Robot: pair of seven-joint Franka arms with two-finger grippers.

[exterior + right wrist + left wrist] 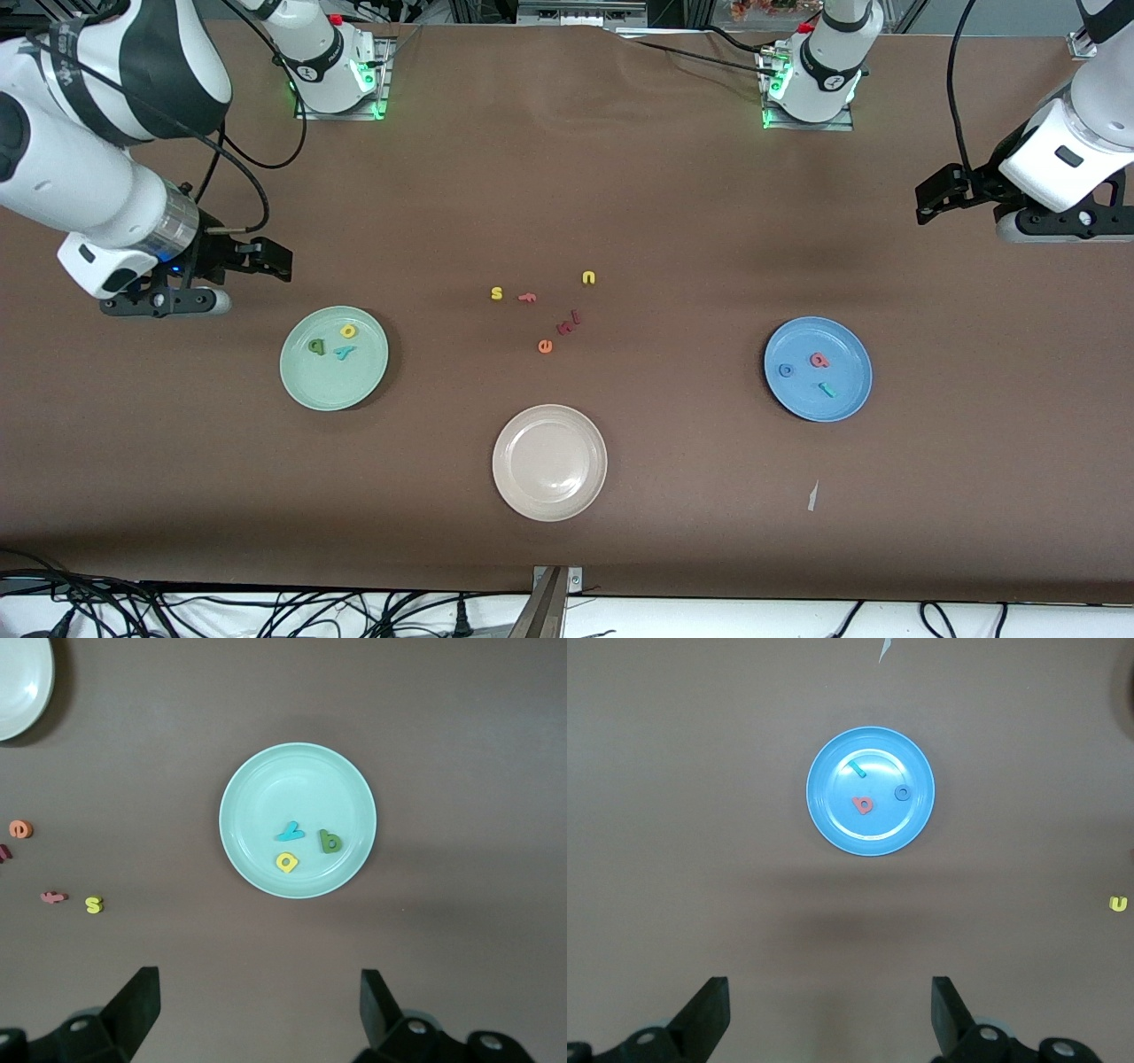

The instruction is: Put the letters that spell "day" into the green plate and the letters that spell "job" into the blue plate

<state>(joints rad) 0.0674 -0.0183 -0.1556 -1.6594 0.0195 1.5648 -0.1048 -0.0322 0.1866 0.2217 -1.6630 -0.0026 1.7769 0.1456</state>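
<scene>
Six letters already lie in the green plate (306, 385) and blue plate (846, 399); both arms should wait, jaws open, leaving everything undisturbed.

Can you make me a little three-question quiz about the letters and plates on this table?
1. True or false: the green plate holds three letters.
2. Which letter lies in the blue plate? A) yellow "s" B) pinkish-red "b" C) orange "e"
3. Fill in: the cream plate is ____ to the front camera than the two coloured plates.

Key:
1. True: the green "b", yellow "a" and teal "y" lie in it.
2. B: the "b" lies there with the "o" and "j".
3. nearer

Both the left hand and right hand are open and hold nothing.
</scene>
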